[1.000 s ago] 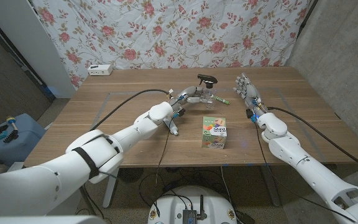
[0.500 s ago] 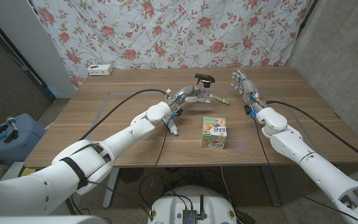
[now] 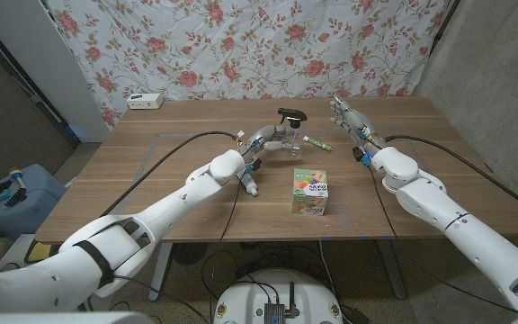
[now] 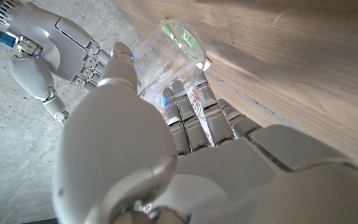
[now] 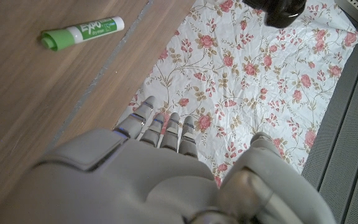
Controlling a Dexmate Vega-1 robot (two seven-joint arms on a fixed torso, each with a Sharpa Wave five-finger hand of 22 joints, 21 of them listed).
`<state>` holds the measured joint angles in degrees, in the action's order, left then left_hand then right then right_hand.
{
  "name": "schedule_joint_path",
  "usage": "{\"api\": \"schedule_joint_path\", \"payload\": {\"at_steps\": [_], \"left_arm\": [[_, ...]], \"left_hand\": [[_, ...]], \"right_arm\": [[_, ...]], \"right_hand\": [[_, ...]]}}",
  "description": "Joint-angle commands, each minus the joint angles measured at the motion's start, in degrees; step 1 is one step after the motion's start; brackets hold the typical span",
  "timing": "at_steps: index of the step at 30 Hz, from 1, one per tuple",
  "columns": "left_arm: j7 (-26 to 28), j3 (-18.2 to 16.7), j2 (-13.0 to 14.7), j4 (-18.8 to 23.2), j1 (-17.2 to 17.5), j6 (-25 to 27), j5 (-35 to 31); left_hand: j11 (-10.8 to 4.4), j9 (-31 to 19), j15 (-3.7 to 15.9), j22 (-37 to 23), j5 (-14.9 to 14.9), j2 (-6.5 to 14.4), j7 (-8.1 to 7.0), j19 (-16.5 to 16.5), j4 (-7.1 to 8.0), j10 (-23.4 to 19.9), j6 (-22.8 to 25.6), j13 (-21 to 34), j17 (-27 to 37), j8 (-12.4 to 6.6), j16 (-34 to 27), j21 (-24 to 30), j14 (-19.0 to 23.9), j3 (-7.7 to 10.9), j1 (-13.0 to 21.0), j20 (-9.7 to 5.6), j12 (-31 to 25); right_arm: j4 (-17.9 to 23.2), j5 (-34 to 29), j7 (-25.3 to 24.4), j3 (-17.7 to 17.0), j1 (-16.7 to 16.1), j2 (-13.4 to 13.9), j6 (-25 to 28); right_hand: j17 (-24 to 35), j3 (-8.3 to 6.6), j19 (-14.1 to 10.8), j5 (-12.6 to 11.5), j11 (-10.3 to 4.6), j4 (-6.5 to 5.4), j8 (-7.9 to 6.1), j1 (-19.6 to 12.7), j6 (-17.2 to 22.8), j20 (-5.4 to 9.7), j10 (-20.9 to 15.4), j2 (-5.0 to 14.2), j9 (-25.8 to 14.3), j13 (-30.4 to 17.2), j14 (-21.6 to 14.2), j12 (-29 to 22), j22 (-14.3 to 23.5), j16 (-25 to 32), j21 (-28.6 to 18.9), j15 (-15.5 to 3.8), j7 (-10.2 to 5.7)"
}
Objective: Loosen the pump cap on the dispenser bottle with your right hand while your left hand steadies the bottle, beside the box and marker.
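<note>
— Left hand (image 3: pixel 271 139)?
— It grips the clear bottle (image 4: pixel 166 50); the left wrist view shows fingers (image 4: pixel 194 115) wrapped round it.

— Right hand (image 3: pixel 347 118)?
— Spread, holding nothing, near the bottle's black pump cap (image 3: pixel 292 115) but apart from it.

— Around them?
— The green marker (image 5: pixel 79 33) lies just beside the bottle, the box (image 3: pixel 311 191) nearer the table (image 3: pixel 151 171) front

My arms are glossy white shells with rounded joints, and a black band rings my left arm (image 3: pixel 106 261) low down. A black cable runs along each arm to the wrist. My left hand (image 4: pixel 185 124) and right hand (image 5: pixel 166 162) are pale grey, with segmented fingers, darker seams, small blue lights and blue plugs at the wrists
</note>
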<state>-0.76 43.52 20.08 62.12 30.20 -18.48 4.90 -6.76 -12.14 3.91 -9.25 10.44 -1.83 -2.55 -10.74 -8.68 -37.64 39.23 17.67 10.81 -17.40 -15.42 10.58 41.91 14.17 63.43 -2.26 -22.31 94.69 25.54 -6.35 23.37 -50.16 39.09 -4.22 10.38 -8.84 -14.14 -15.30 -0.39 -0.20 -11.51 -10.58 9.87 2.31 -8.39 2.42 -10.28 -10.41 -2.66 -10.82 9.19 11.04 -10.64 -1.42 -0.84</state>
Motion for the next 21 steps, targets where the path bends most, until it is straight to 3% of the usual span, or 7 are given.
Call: {"api": "schedule_joint_path", "payload": {"at_steps": [1,11,16,21], "left_arm": [[2.26,-0.59,1.54,4.47,2.01,3.36,-1.02],[3.29,-0.73,1.79,5.72,2.72,4.38,-1.37],[3.49,-0.76,1.76,5.71,2.75,4.38,-1.44],[3.44,-0.7,1.56,5.17,2.61,4.15,-1.39]], "left_hand": [[-1.45,-0.19,5.84,-0.14,0.48,4.31,0.07,-0.04,0.52,-2.07,1.32,3.13,0.14,-0.41,0.27,-0.16,1.08,1.11,1.88,-5.98,-0.52],[-1.58,-0.22,5.84,-0.14,0.48,4.35,-0.03,0.04,0.56,-2.2,1.37,3.54,0.11,-0.43,0.66,-0.18,1.26,1.32,1.61,-6.03,-0.63],[-1.49,-0.23,5.85,-0.13,0.48,4.42,0.09,0.05,0.58,-2.29,1.57,3.68,0.18,-0.51,0.68,-0.18,1.44,1.38,1.53,-6.0,-0.68],[-1.38,-0.24,5.8,-0.13,0.5,4.61,0.11,0.03,0.58,-2.52,1.86,3.85,0.25,-0.63,0.69,-0.18,1.72,1.54,1.53,-6.01,-0.79]], "right_arm": [[6.85,-3.24,-1.27,0.78,0.07,3.53,6.78],[11.29,-6.37,-1.62,2.37,1.77,5.41,13.37],[12.69,-7.92,-1.62,3.14,2.62,5.81,15.22],[14.52,-9.08,-1.59,3.6,3.25,6.34,17.53]], "right_hand": [[0.17,-0.02,-0.65,-0.11,0.07,0.96,-0.46,-1.19,0.95,1.7,-0.08,-0.42,-0.22,-0.18,-0.35,-0.08,0.26,0.11,-0.08,-0.05,-0.78],[0.14,-0.08,-0.61,-0.03,0.31,2.3,-0.68,-2.75,1.85,0.87,0.44,-1.27,-0.32,-0.21,-0.29,0.05,0.27,0.02,0.0,0.35,0.05],[0.15,0.07,-0.61,0.08,1.57,3.21,-0.81,-3.68,2.65,-0.32,0.56,-2.09,-0.42,-0.26,-0.59,-0.01,0.31,0.1,0.0,1.21,0.02],[0.16,0.17,-0.42,0.16,1.73,3.75,-1.15,-4.24,3.94,-0.94,0.59,-2.52,-0.5,-0.29,-0.83,-0.08,0.33,0.16,0.07,1.76,0.37]]}}
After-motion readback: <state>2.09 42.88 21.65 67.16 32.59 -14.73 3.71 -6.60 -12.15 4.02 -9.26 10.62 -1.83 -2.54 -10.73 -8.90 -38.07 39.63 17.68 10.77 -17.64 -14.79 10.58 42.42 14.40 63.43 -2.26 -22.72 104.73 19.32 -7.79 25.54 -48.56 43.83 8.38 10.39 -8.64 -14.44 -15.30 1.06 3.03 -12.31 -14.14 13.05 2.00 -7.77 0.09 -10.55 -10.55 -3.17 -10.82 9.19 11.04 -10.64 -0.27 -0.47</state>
